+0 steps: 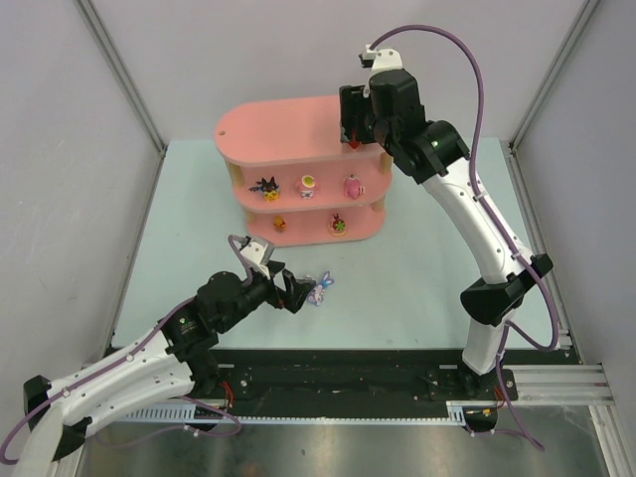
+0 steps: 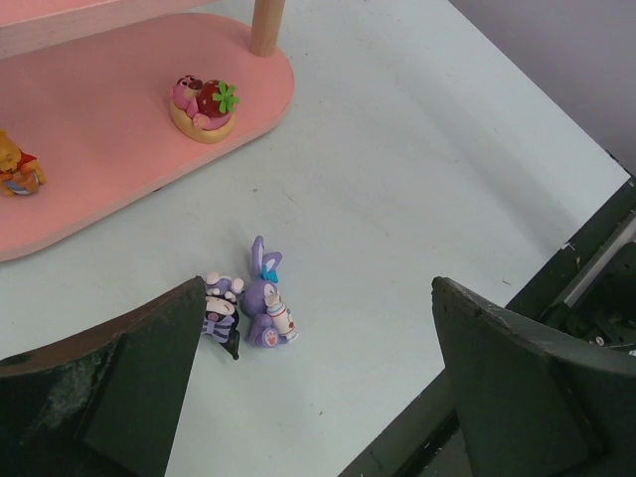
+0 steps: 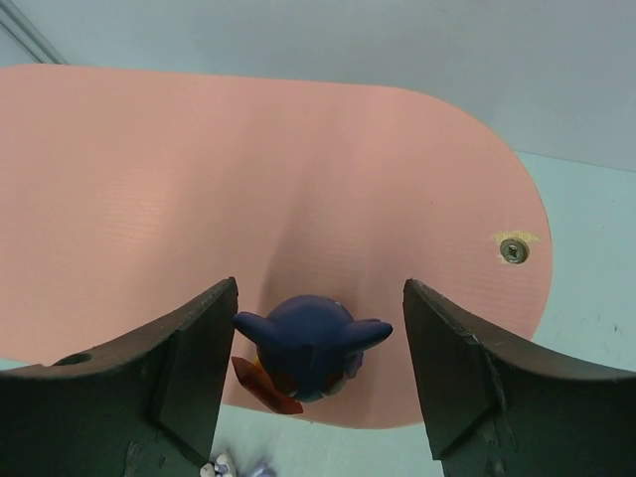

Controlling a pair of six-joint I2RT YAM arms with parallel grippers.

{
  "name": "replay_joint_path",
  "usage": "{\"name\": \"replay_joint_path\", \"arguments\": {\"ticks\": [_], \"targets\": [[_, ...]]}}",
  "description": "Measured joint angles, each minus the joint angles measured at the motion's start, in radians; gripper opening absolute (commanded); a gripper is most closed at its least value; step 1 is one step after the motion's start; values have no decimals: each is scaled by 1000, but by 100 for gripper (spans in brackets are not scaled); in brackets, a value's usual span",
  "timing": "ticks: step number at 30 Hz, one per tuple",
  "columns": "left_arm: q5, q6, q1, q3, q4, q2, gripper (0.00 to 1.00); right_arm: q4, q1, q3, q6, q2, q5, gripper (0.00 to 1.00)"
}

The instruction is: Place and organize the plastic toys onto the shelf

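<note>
Pink, smooth shelf (image 1: 298, 124) with rounded boards and pale wooden posts (image 2: 266, 25) carries three small glossy toys (image 1: 308, 183) on its middle board and two on the bottom one. On the top board, near the front edge, stands a dark blue toy (image 3: 308, 348) with pointed ears. The right gripper (image 3: 320, 290) is around it, jaws slightly apart from it. On the pale table (image 1: 417, 258) a purple rabbit (image 2: 266, 303) and a striped figure (image 2: 223, 310) touch, just before the left gripper (image 2: 318, 328), whose jaws are wide.
</note>
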Motion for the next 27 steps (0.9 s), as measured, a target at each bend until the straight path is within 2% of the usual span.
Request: {"name": "replay_joint_path", "arguments": {"ticks": [11, 20, 27], "targets": [[0, 0, 0, 0, 0, -1, 100, 16, 0, -14, 2, -19, -17, 99], [-12, -2, 0, 0, -12, -21, 100, 88, -25, -59, 19, -91, -89, 100], [-76, -51, 0, 0, -65, -14, 100, 241, -37, -312, 30, -381, -95, 100]]}}
